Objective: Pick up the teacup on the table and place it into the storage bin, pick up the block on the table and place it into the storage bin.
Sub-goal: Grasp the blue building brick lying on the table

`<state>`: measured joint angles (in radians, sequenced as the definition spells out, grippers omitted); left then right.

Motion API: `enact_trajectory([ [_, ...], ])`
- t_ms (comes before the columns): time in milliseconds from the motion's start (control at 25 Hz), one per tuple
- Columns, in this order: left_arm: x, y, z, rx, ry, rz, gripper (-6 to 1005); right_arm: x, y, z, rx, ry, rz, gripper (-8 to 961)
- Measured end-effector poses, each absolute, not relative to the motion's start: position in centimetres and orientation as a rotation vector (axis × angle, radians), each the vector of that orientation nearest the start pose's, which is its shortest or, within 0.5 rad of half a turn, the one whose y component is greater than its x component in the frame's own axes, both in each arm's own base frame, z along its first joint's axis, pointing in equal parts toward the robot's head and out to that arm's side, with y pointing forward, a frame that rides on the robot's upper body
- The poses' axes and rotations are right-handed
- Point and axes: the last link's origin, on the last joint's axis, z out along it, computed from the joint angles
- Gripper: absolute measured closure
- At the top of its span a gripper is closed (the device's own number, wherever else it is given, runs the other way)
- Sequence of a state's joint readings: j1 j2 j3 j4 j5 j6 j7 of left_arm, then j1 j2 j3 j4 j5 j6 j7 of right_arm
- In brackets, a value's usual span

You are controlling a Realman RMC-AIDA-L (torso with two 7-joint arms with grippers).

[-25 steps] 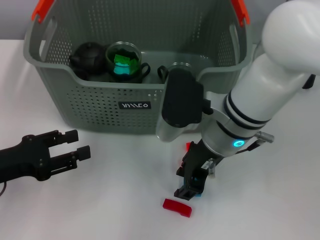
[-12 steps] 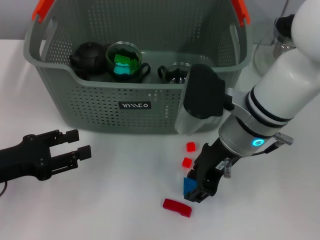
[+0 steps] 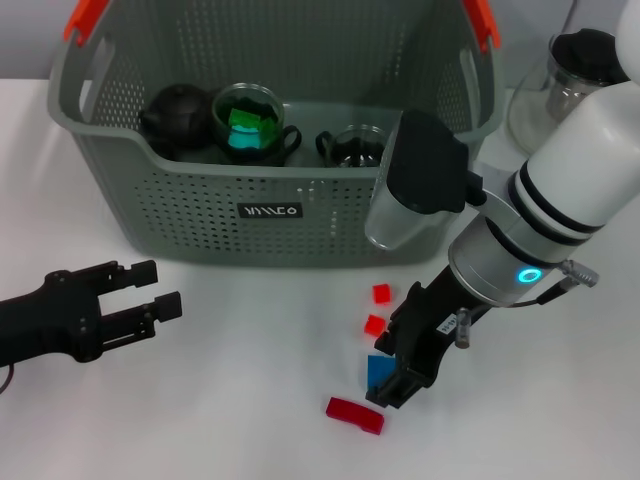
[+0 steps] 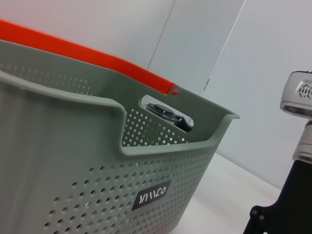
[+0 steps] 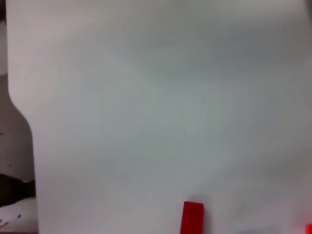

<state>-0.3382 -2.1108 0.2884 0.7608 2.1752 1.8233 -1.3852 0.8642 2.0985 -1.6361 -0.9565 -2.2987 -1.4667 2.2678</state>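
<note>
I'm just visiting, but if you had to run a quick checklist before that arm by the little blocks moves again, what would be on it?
1. Right pincer right beside the blue block: ok.
2. Block actually gripped: cannot tell.
3. Long red block and two small red blocks on the table, apart from the pincer: ok.
4. Storage bin open on top, room left inside: ok.
5. Left pincer parked open, away from the blocks: ok.
</note>
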Motion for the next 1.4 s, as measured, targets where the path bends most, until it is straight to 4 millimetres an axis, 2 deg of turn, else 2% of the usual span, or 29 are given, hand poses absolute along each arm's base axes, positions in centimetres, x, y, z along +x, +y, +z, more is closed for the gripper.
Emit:
enact_trajectory([
  [240, -32.3, 25.1, 3.9, -2.516, -0.884, -0.839, 340, 13.4, 33.8, -9.3, -3.086, 0.402, -0.686, 297],
  [480, -32.3, 25.1, 3.9, -2.517, -0.883, -0.841, 340, 13.4, 34.1, -9.6, -3.059, 0.364, -0.698, 185],
  [840, -32.3, 25.2, 3.9, -2.517, -0.882, -0.84, 340, 13.6, 34.1, -10.6, -3.032, 0.28, -0.735, 179],
  [1400, -32.4, 25.2, 3.9, -2.508, -0.886, -0.83, 340, 14.1, 33.7, -11.5, -3.026, 0.247, -0.759, 179],
])
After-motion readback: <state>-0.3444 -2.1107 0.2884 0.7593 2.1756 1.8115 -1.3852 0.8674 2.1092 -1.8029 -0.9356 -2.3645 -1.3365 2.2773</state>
